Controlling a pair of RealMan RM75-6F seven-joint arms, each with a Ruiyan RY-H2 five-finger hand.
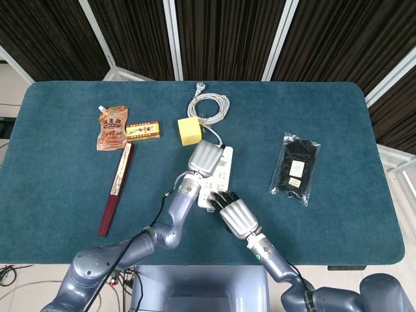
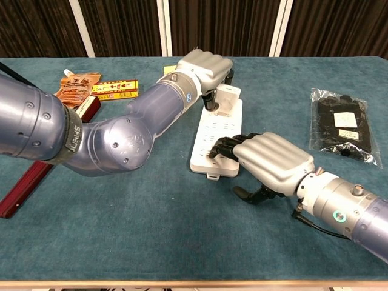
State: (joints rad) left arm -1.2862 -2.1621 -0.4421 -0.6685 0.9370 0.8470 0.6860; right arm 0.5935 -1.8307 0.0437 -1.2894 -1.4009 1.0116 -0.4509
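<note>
A white power strip (image 1: 221,177) (image 2: 219,136) lies at the table's middle, its cable running to a coil (image 1: 208,106) further back. My left hand (image 1: 205,158) (image 2: 205,65) is over the strip's far end, fingers curled around a white plug (image 2: 228,99) that stands raised on the strip. At the near end my right hand (image 1: 235,215) (image 2: 271,160) rests its dark fingertips (image 2: 220,145) on the strip, with the thumb apart on the cloth beside it.
A yellow block (image 1: 189,130) sits behind the strip. At the left are an orange pouch (image 1: 112,127) (image 2: 76,88), a yellow-red box (image 1: 143,131) (image 2: 114,90) and a long dark red box (image 1: 117,188) (image 2: 36,176). A black bagged item (image 1: 296,168) (image 2: 342,124) lies right.
</note>
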